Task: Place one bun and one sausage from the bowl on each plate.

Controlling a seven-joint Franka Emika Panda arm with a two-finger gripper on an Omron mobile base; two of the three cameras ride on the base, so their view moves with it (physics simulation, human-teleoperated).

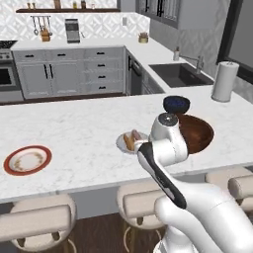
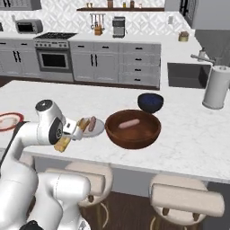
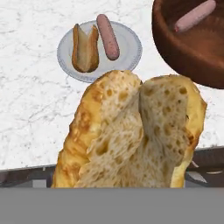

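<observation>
No brand, label or writing can be read on anything here. The gripper [image 2: 67, 137] stands with its jaws wide, clamped on a split bun [image 3: 131, 135] that fills the foreground of the hand view; in the right base view the bun hangs at the near edge of the counter [image 2: 188, 134].

Just beyond the gripper lies the light grey plate [image 3: 127, 59], carrying a second bun [image 3: 84, 48] and a sausage [image 3: 107, 36] side by side. Further out to the right sits the reddish-brown bowl [image 2: 134, 134] with another sausage [image 2: 129, 123] inside it. Behind the bowl stands a small dark blue bowl [image 2: 150, 102].

Well off to the gripper's left lies the red-rimmed plate [image 1: 27, 159], apart from everything else. A paper towel roll [image 2: 215, 87] stands far right near the sink [image 2: 186, 74]. Stools [image 2: 186, 200] line the counter's near side below the gripper.
</observation>
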